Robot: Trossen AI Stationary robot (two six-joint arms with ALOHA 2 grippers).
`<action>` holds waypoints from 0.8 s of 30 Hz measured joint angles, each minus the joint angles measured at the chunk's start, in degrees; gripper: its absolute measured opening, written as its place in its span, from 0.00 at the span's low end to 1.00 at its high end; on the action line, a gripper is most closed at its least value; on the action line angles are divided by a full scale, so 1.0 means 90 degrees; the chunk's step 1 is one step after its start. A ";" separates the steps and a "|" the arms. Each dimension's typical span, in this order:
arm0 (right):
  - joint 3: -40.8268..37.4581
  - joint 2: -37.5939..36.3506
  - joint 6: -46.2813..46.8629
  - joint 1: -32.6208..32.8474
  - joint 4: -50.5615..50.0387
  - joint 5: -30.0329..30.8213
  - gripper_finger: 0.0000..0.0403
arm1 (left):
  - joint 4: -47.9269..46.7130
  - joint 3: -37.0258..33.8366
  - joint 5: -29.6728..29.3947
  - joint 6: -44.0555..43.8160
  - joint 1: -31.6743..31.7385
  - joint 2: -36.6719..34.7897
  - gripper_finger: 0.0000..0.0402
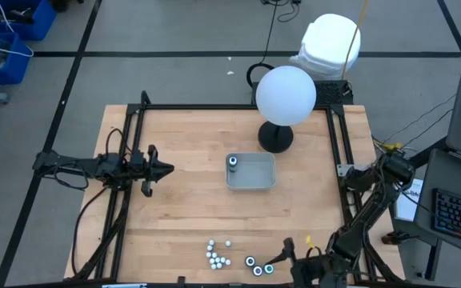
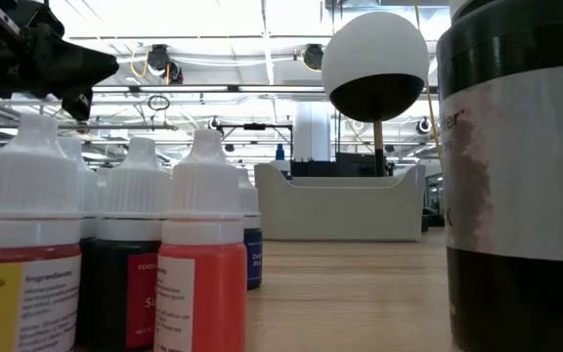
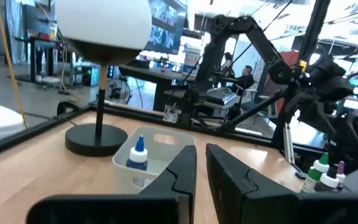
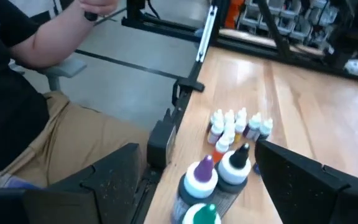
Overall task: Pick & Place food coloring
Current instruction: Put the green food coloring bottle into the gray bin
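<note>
Several small white-capped food coloring bottles (image 1: 218, 254) stand upright in a cluster near the table's near edge. In the low view they show up close with yellow, dark red and orange labels (image 2: 198, 264). Three larger dark bottles (image 1: 259, 266) stand just right of them, capped purple (image 4: 202, 172), black and green in the right wrist view. One blue-tipped bottle (image 3: 138, 154) stands in the clear grey tray (image 1: 252, 181) at mid-table. My right gripper (image 4: 197, 149) is open and hovers near the near edge, just right of the dark bottles. My left gripper (image 1: 169, 168) is shut and hovers left of the tray.
A lamp with a white globe (image 1: 285, 95) stands on a dark base (image 1: 275, 138) just beyond the tray. A black frame (image 1: 214, 107) borders the table. A seated person (image 4: 23, 106) is beside the table near the bottles. Bare wood lies between tray and bottles.
</note>
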 joint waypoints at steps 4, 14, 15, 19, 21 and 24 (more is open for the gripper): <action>0.0000 0.0110 0.0435 -0.0009 -0.0185 -0.0027 0.75 | 0.0024 0.0000 -0.0001 0.0007 0.0000 0.0000 0.10; -0.0054 0.0202 0.0536 0.0211 -0.0258 -0.0019 0.75 | 0.0018 0.0000 -0.0001 0.0129 0.0002 0.0000 0.10; -0.0058 0.0202 0.0549 0.0206 -0.0257 -0.0019 0.75 | 0.0019 0.0000 -0.0001 0.0152 0.0002 0.0000 0.10; -0.0058 0.0202 0.0554 0.0183 -0.0255 -0.0023 0.75 | 0.0016 0.0000 -0.0001 0.0169 0.0000 0.0000 0.10; -0.0061 0.0202 0.0554 0.0155 -0.0255 -0.0026 0.75 | -0.0001 0.0000 -0.0001 0.0161 0.0002 0.0000 0.10; -0.0061 0.0202 0.0553 0.0143 -0.0255 -0.0024 0.75 | -0.0001 0.0000 -0.0002 0.0121 0.0002 0.0000 0.10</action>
